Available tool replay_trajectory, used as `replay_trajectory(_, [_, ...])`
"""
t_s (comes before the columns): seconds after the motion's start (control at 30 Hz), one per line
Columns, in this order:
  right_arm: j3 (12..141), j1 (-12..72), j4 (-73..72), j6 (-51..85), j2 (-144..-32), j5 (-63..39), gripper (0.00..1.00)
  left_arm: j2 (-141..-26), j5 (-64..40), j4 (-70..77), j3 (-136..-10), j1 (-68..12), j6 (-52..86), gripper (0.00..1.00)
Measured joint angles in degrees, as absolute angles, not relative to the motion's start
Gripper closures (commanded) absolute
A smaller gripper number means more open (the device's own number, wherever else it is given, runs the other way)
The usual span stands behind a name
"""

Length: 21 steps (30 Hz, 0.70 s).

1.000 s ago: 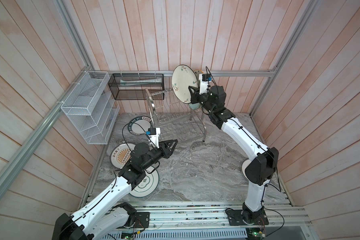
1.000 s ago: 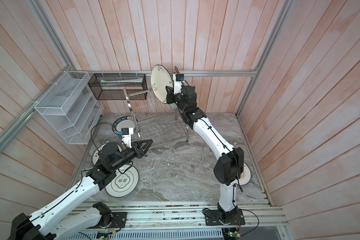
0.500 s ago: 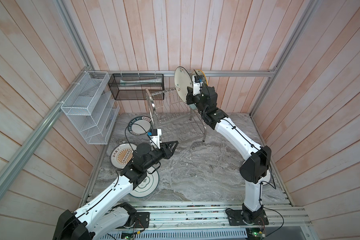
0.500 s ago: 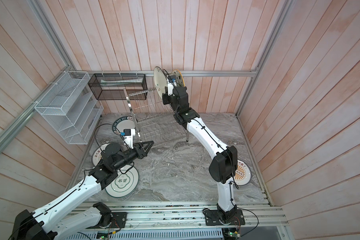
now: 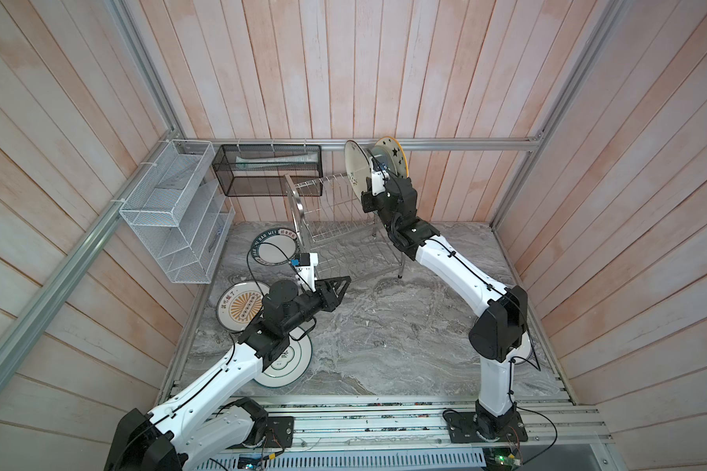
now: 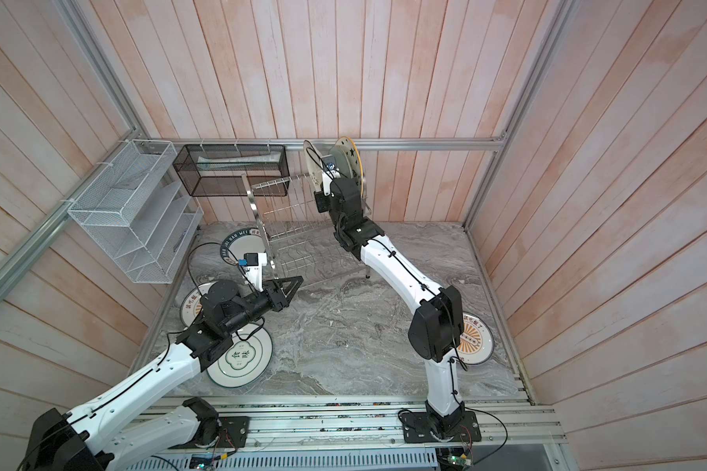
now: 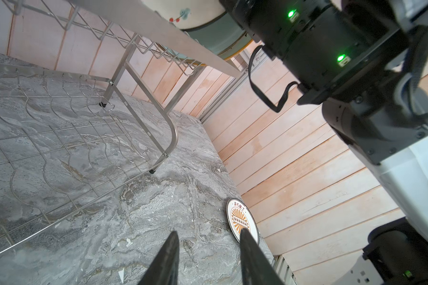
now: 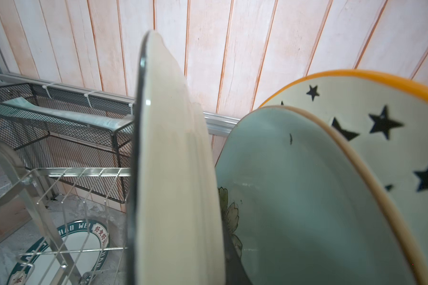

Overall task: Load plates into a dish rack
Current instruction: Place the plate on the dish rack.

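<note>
My right gripper (image 8: 181, 259) is shut on a cream plate (image 8: 173, 172), held upright and edge-on over the upper tier of the dish rack (image 5: 327, 212). Close beside it in the rack stand a pale blue flowered plate (image 8: 294, 197) and a star plate (image 8: 381, 123) with an orange rim. In both top views the held plate (image 5: 354, 169) (image 6: 312, 163) sits left of the star plate (image 5: 392, 157). My left gripper (image 7: 209, 232) hangs open and empty over the marble table, in front of the rack (image 7: 84, 138). Whether the held plate rests in a slot is hidden.
Flat on the table lie a lettered-rim plate (image 5: 274, 248), a sunburst plate (image 5: 237, 312) and a green-rimmed plate (image 5: 290, 363) under my left arm, plus a sunburst plate (image 6: 476, 346) by the right arm's elbow. A white mesh shelf (image 5: 172, 212) and a black mesh basket (image 5: 268, 169) hang on the walls.
The right arm has swung the cream plate from face-on to edge-on and brought it in beside the pale blue plate over the rack. The left arm has barely moved.
</note>
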State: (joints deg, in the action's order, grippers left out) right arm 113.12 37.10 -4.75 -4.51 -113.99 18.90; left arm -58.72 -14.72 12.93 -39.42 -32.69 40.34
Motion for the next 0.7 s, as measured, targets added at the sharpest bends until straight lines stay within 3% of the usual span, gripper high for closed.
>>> replay_trajectory(0.7, [109.8, 37.6, -6.5, -6.3, -110.7, 21.3, 1.00, -58.8, -14.7, 13.4, -39.4, -32.7, 40.8, 0.58])
